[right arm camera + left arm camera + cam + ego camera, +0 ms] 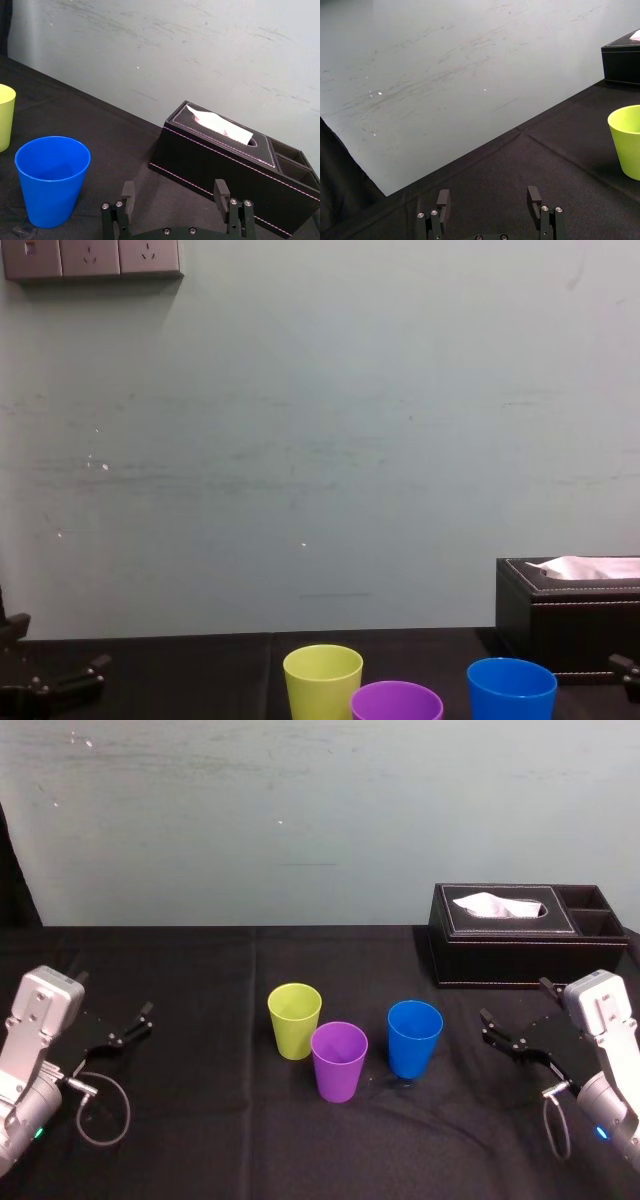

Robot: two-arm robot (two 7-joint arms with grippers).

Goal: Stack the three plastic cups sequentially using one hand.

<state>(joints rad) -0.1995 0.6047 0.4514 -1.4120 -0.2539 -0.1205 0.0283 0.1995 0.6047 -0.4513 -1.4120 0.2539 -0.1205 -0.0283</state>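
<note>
**Three cups stand apart, both grippers open and empty**

A black tissue box (520, 935) sits on the black tablecloth (200, 980) against the pale wall (300, 820), with a white tissue (495, 905) poking out of its top. All three cups stand upright, mouths up and unstacked, to the left of this box and nearer the robot than it.

The blue cup (414, 1038) is the one closest to the box, a little way off its front left corner. The yellow-green cup (294, 1020) is farthest to the left of the box. The purple cup (339, 1060) comes between those two from side to side and stands farthest forward of the box, toward the robot. It is clear of the blue cup but close beside the yellow-green one, and I cannot tell whether those two touch.

The right gripper (174, 192) hangs on the robot's side of the box, near its middle, with its fingers spread and nothing between them. It points past the blue cup toward the box.

The left gripper (489, 202) is well to the left of the box, beyond all three cups. Its fingers are also spread wide and hold nothing.
</note>
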